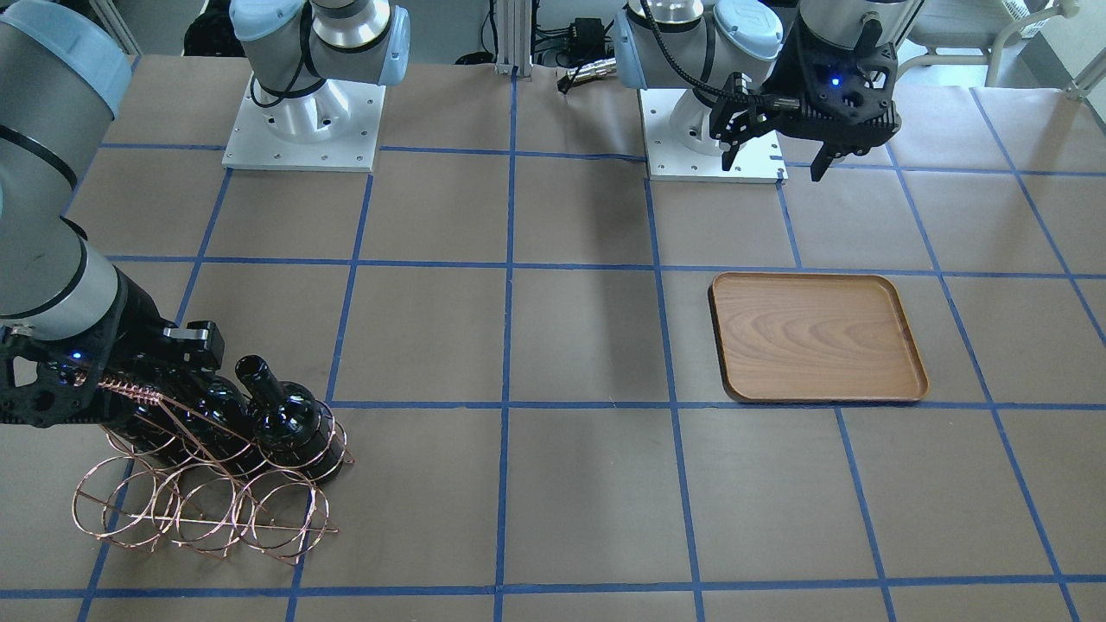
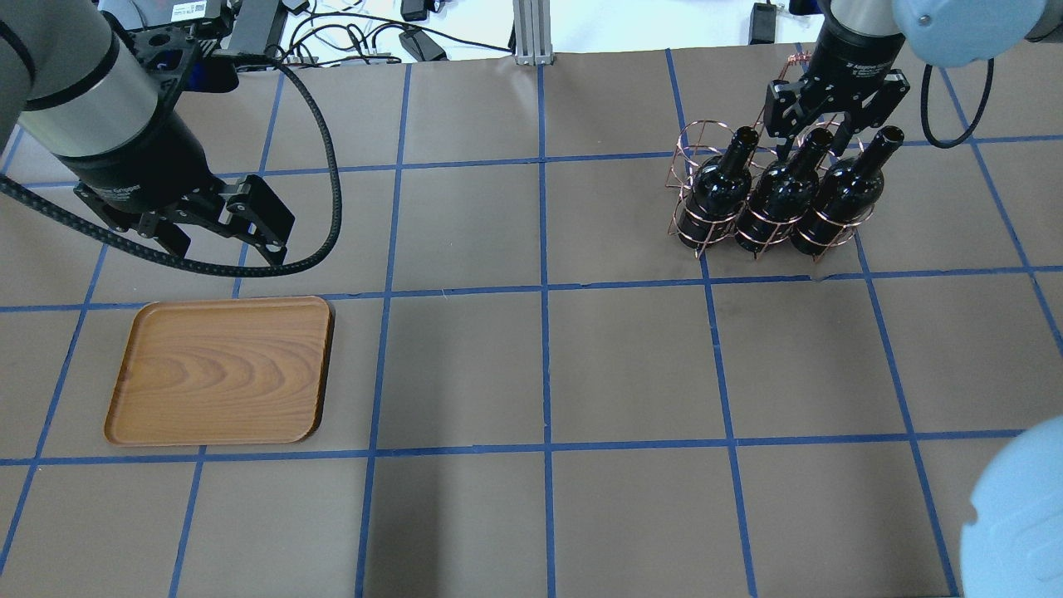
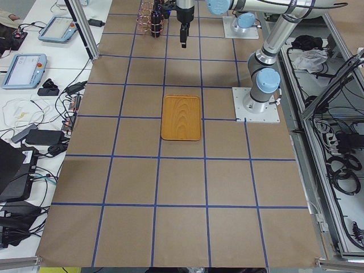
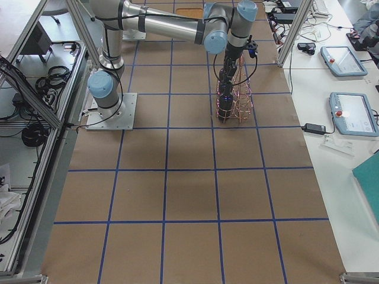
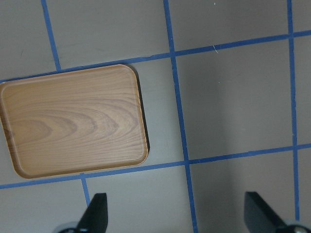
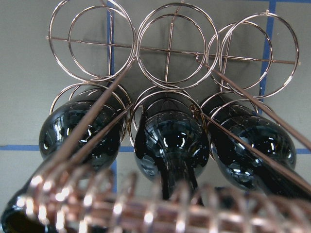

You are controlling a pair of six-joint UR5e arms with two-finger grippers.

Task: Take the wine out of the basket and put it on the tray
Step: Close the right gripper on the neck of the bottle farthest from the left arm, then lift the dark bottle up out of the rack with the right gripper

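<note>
Between the fingers of the right gripper (image 2: 816, 139): the slim neck of the middle wine (image 2: 779, 198), one of three like bottles standing in the basket (image 2: 688, 163).
- Long axis upright, mouth uppermost. The body sits below the fingertips in its wire ring.
- Fingers spread wider than the neck, one to each side. Nothing looks gripped from overhead, and contact at the pads cannot be told.
- The wrist view shows no fingers, only the coiled handle (image 6: 146, 206), blurred and close under the camera.

Just beside those fingers: the left-hand bottle (image 2: 719, 189) and the right-hand bottle (image 2: 849, 193), necks flanking the middle one. Beyond them is a row of unfilled rings.

Well apart from those fingers, across the table: the tray (image 2: 220, 370), flat, bare wood, nothing on it.

Near the tray: the left gripper (image 5: 177, 218), fingers wide apart and empty, hanging above the table with the tray off to one side of its fingertips.

Judgement: the right arm is far the nearer to the wine. The next move likely depends on closing across the neck, then lifting along the upright axis, clear of ring and handle.
</note>
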